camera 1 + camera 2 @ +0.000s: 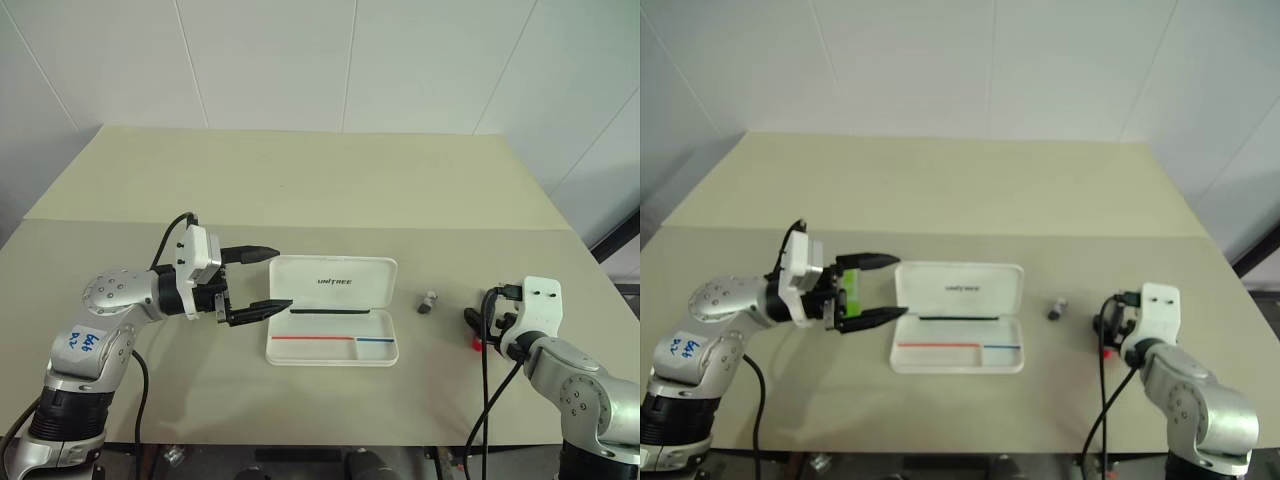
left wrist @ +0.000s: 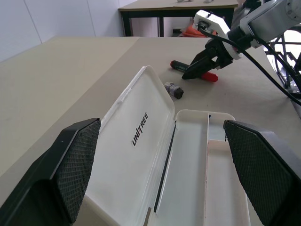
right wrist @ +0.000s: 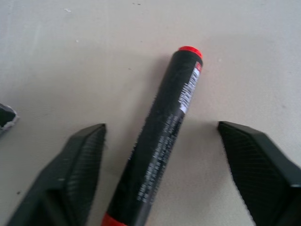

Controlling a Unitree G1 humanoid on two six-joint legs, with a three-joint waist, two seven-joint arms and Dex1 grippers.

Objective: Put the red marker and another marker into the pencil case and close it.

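Note:
The white pencil case (image 1: 335, 282) lies open mid-table, its lid back and the tray with red and blue lines toward me. My left gripper (image 1: 282, 279) hovers open at the case's left end, pointing along it. A bit of something lime-green shows between its fingers near their base; I cannot tell whether it is part of the gripper or rests on the table. Right of the case the red marker (image 3: 174, 94), black-bodied with red ends, lies on the table. My right gripper (image 3: 161, 126) is down over it, its fingers (image 3: 80, 160) apart on either side without touching.
A small grey cap-like bit (image 1: 428, 301) lies between the case and the right gripper. The beige table (image 1: 300, 180) stretches far back behind the case. Cables hang off both wrists. Another dark-legged table (image 2: 178, 7) stands beyond this one.

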